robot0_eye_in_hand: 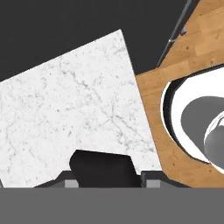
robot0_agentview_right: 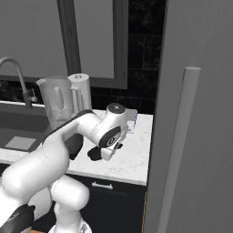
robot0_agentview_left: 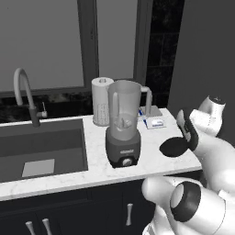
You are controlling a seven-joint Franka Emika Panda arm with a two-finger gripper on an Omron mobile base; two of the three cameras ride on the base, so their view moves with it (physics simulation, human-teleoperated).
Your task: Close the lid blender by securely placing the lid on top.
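Observation:
The blender [robot0_agentview_left: 123,124] stands on the marble counter [robot0_agentview_left: 96,170], a clear tapered jar with an open mouth on a dark grey base with a front knob. From the other side, the blender jar [robot0_agentview_right: 57,102] is seen behind my arm. The black lid [robot0_agentview_left: 173,147] hangs to the blender's right, about level with its base and clear of the jar. My gripper [robot0_agentview_left: 182,143] is shut on the lid. In the hand view the lid [robot0_eye_in_hand: 103,168] sits between my fingertips over the counter's right end. The right base view shows the lid [robot0_agentview_right: 94,154] under my gripper [robot0_agentview_right: 102,153].
A white paper-towel roll [robot0_agentview_left: 101,106] stands right behind the blender. A small blue-and-white item [robot0_agentview_left: 155,122] lies at the back right. The sink [robot0_agentview_left: 41,147] and faucet [robot0_agentview_left: 23,92] lie to the left. A tall grey panel with a long handle [robot0_agentview_right: 182,150] bounds the counter's right end.

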